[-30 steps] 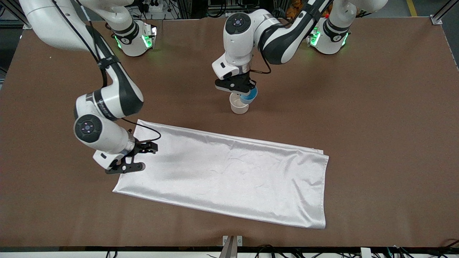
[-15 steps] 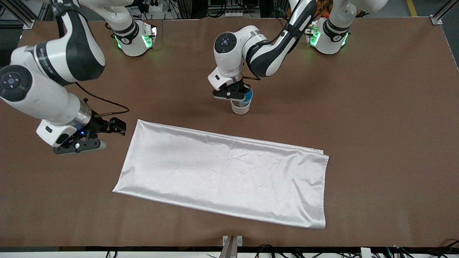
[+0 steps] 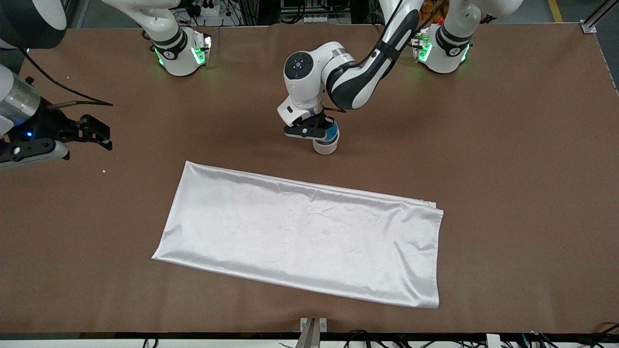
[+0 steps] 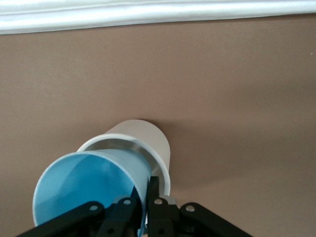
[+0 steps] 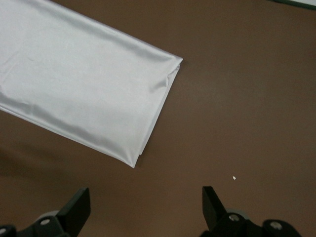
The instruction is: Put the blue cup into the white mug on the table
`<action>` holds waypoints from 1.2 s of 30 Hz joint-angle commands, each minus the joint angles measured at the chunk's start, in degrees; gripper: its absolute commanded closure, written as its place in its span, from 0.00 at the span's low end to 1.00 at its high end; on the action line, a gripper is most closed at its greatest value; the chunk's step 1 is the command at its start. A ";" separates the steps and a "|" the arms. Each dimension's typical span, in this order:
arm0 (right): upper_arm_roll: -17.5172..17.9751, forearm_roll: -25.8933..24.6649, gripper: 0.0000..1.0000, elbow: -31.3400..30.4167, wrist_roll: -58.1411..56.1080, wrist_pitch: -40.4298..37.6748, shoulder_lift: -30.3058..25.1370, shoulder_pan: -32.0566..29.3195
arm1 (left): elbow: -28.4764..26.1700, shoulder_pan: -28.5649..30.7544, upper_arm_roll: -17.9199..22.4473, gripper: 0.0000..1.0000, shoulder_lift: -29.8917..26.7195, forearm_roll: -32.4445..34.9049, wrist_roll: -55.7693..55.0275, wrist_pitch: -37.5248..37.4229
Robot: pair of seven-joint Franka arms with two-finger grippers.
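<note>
The right pincer [image 3: 72,137] hangs wide open over bare desk [image 3: 508,145], well apart from the white mug [image 3: 325,147]. The left pincer [image 3: 314,131] pinches the blue cup's [image 3: 331,135] rim, the cup partly inside the mug.

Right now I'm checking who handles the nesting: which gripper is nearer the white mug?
Left. The left gripper is directly over the white mug, shut on the blue cup. The right gripper waits open at the right arm's end of the table.
</note>
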 commanded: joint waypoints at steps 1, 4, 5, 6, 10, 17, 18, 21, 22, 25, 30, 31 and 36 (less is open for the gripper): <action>-2.91 1.10 0.00 2.64 -1.90 -5.73 -0.71 1.56 | 2.77 -0.33 0.10 0.00 1.18 1.56 -0.59 -1.38; -3.00 0.75 0.00 2.73 -1.90 -6.44 -0.88 1.21 | 2.94 -0.33 0.10 0.00 0.74 1.56 -0.59 -1.38; -3.00 0.75 0.00 2.64 -1.81 -6.61 -0.97 1.04 | 3.03 -0.16 0.10 0.00 0.56 1.56 -0.59 -1.38; -2.91 0.75 0.00 2.64 -1.81 -6.70 -1.41 0.86 | 3.38 0.02 0.19 0.00 0.47 1.56 -0.59 -1.38; -2.74 0.84 0.00 2.46 -1.55 -7.75 -2.12 0.16 | 3.91 0.37 0.27 0.00 -0.66 0.95 -1.11 -1.82; -2.65 0.92 0.00 2.11 -1.20 -9.16 -2.73 0.33 | 4.00 2.91 0.80 0.00 -5.93 1.04 -0.68 -7.09; -2.65 0.92 0.00 2.11 -1.20 -9.08 -2.64 0.42 | 4.00 3.44 0.80 0.00 -6.81 1.30 -0.68 -8.05; -2.65 0.92 0.00 2.11 -1.20 -8.55 -2.47 0.77 | 4.00 5.11 0.80 0.00 -10.33 1.56 0.99 -11.57; -2.65 1.01 0.00 2.11 -1.20 -8.29 -2.38 0.95 | 4.00 6.07 0.80 0.00 -11.64 1.56 1.86 -12.27; -2.65 1.10 0.00 2.11 -0.93 -7.15 -2.20 1.30 | 3.91 8.10 0.63 0.00 -15.34 1.13 4.06 -15.25; -2.74 1.19 0.00 2.11 -0.23 -5.83 -2.12 1.48 | 3.38 10.39 0.45 0.00 -20.52 0.77 5.48 -19.04; -2.74 1.19 0.00 2.11 0.29 -5.65 -2.12 1.48 | 3.38 10.56 0.54 0.00 -21.40 0.77 5.48 -19.48; -2.74 1.19 0.00 2.11 6.53 -5.12 -1.77 1.39 | 3.47 14.07 0.63 0.00 -25.71 0.60 5.56 -21.24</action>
